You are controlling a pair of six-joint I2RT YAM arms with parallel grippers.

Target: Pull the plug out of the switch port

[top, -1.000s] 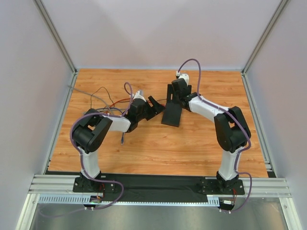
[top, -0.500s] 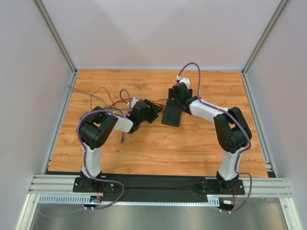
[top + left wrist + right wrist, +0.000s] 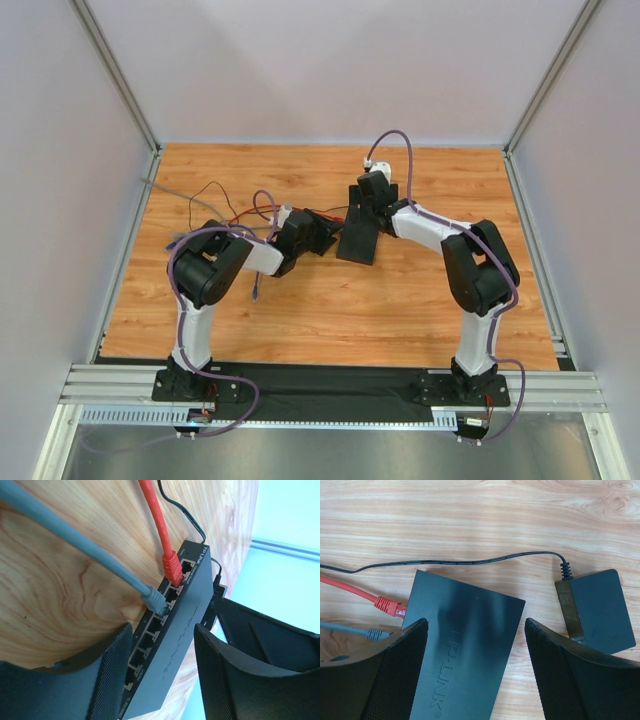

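Note:
The flat black switch (image 3: 357, 243) lies mid-table, its port edge facing left. In the left wrist view a red plug (image 3: 172, 570) and a grey plug (image 3: 155, 600) both sit in ports of the switch (image 3: 180, 630). My left gripper (image 3: 162, 675) is open just left of the port edge, with the switch's near corner between its fingers and both plugs beyond the fingertips. My right gripper (image 3: 476, 672) is open above the switch (image 3: 465, 645), its fingers on either side of the body. The red plug (image 3: 390, 606) and grey plug (image 3: 377, 634) show at the left there.
A small black power adapter (image 3: 597, 610) lies right of the switch, its thin black cord (image 3: 470, 561) running left. Red, grey and black cables (image 3: 230, 210) trail across the wooden table to the left. Walls and aluminium posts enclose the table.
My left arm has folded in and its gripper has moved right and down, closer to the switch's port edge. My right gripper has shifted slightly over the switch.

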